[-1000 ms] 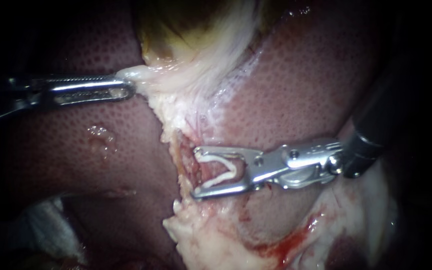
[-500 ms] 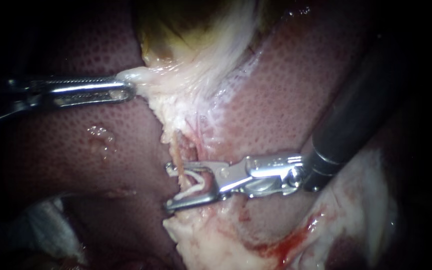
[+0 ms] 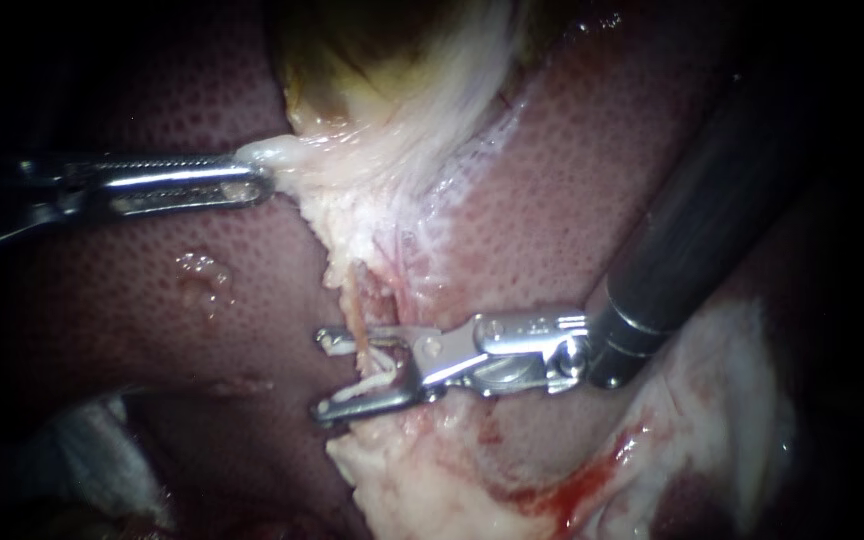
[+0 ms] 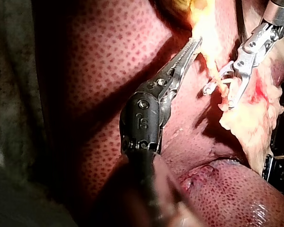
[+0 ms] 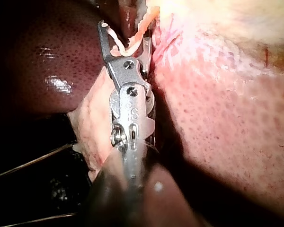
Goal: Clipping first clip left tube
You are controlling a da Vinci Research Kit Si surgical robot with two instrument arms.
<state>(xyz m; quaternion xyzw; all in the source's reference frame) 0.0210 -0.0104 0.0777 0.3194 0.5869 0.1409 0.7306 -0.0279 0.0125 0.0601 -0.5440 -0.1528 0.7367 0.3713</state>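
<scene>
Left tube: a thin pink strand running down the raw strip of tissue between the lobes, now lying between the jaws of the right instrument, well inside their tips.

Liver: fills most of the field on both sides, surface intact, some blood low down near the right instrument's shaft.

Gallbladder: at the top, yellowish, drawn toward the left by its pale tissue.

Left instrument: jaws clenched on that pale tissue and holding it taut, well apart from the clipping site.

Right instrument: jaws stand apart and carry the clip, one leg against each jaw. They straddle the tube from the side.

Clip: white, wide open, not pressed together. The right wrist view shows the strand crossing inside it.

Assessment: placement looks complete or nearly so. No clip is fixed on the tube. Remaining: confirm that the tube sits fully inside the clip, close the jaws, release and withdraw.
</scene>
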